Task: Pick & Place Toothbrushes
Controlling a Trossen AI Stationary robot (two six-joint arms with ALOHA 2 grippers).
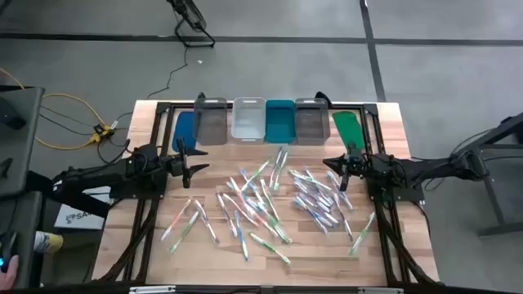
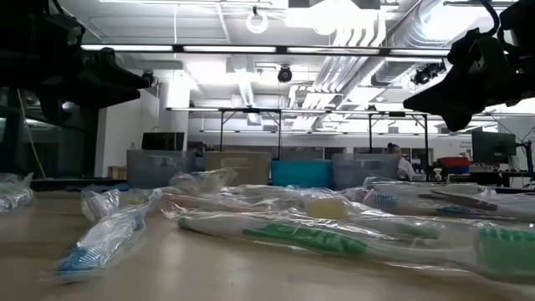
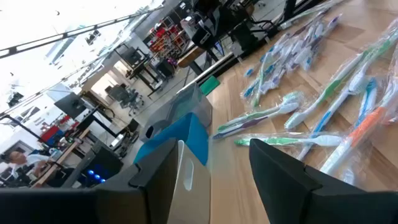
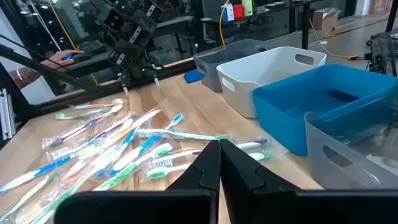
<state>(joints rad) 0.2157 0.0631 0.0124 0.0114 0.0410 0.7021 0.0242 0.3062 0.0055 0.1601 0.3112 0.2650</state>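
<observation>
Many toothbrushes (image 1: 261, 200) in clear wrappers lie scattered flat on the middle of the wooden table (image 1: 392, 122); they also show in the low view (image 2: 309, 234) and both wrist views (image 3: 323, 93) (image 4: 118, 140). My left gripper (image 1: 196, 166) hovers open above the table, left of the pile, with nothing between its fingers (image 3: 214, 180). My right gripper (image 1: 333, 166) is shut and empty (image 4: 219, 165), hovering right of the pile. In the low view both grippers (image 2: 142, 79) (image 2: 414, 102) are well above the tabletop.
A row of bins stands along the far edge: grey (image 1: 212, 121), clear (image 1: 248, 120), teal (image 1: 280, 121), grey (image 1: 310, 121). A blue piece (image 1: 188, 126) and a green piece (image 1: 347, 126) flank them. Dark frame bars run down the table's left and right sides.
</observation>
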